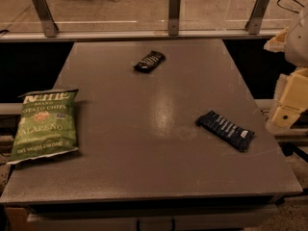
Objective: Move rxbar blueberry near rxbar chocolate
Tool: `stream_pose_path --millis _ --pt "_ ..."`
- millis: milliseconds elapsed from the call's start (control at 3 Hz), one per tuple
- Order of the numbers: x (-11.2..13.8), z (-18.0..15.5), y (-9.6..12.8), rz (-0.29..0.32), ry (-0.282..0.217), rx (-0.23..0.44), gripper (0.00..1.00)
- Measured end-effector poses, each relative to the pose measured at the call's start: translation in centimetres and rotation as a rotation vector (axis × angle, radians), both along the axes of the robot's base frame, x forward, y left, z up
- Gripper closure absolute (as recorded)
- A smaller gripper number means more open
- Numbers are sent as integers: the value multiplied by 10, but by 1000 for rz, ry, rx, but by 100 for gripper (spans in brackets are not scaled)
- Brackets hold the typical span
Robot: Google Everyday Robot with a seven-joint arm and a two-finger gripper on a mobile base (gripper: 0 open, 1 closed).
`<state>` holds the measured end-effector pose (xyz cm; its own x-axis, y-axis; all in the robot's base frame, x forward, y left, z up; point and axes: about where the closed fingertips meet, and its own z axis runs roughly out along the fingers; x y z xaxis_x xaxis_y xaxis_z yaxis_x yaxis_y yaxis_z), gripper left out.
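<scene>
The rxbar blueberry [224,130] is a long navy-blue wrapper with white text, lying flat on the right part of the grey table [144,167], slanted down to the right. The rxbar chocolate [149,61] is a shorter black wrapper with white text, lying far back near the table's middle. My gripper [289,100] is at the right edge of the view, off the table's right side, to the right of the blueberry bar and apart from it. Only pale cream parts of it show.
A green bag of jalapeño potato chips [44,124] lies at the table's left edge. A glass barrier with metal posts [174,12] runs along the far edge. The table drops off at the front and both sides.
</scene>
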<state>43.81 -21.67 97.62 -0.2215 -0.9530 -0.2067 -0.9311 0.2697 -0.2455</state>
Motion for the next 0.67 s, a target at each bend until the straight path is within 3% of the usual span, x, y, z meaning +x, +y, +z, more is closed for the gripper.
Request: stream_pose_path --millis 667 --pt "4 -17 1 0 7 33 0"
